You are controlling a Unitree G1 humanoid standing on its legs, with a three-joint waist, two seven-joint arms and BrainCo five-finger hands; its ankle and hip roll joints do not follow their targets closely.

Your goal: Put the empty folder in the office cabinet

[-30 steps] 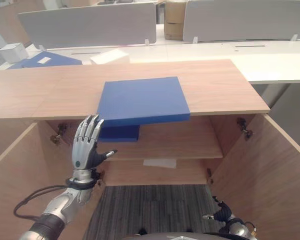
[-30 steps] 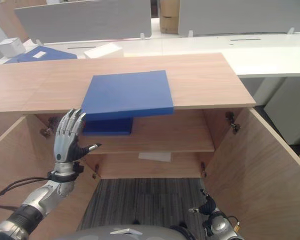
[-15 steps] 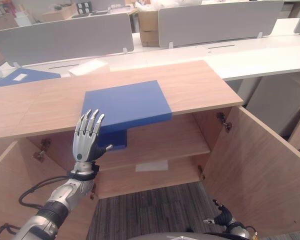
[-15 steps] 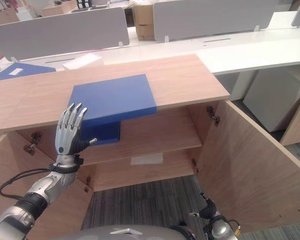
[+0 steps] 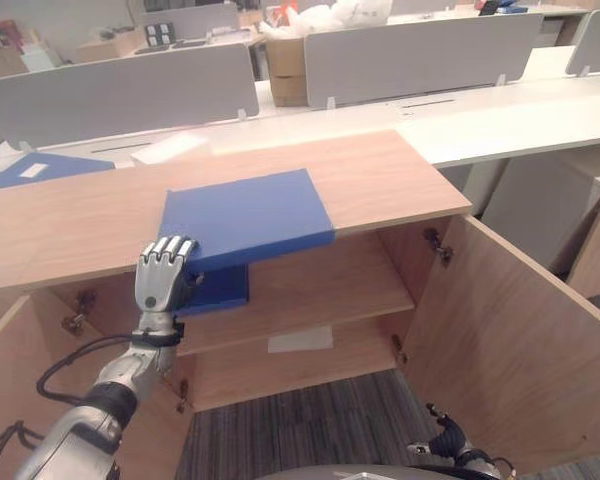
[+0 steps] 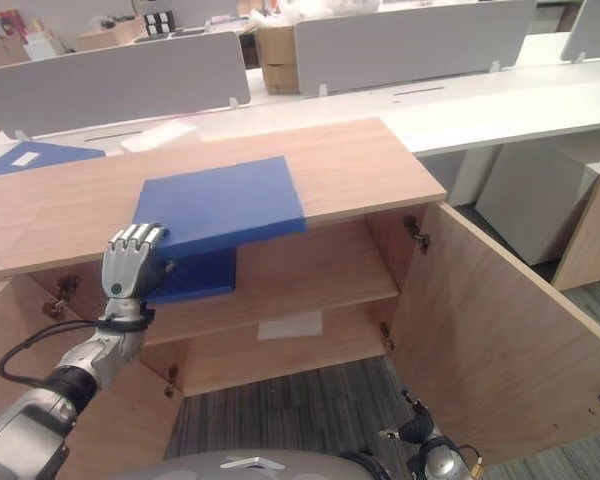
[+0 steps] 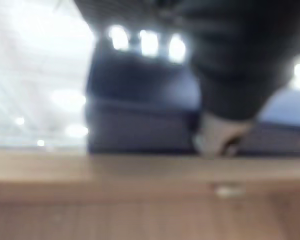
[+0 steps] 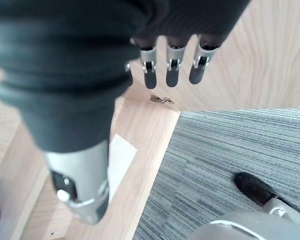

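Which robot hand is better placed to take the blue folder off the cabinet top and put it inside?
The left robot hand. Its fingers are curled at the near left corner of the blue folder, which overhangs the cabinet top. The right robot hand hangs low by the open door, far from it.

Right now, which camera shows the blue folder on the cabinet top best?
The left eye view: the blue folder's near edge overhangs the cabinet top, left hand at its corner. The right eye matches; the left wrist shows a blur.
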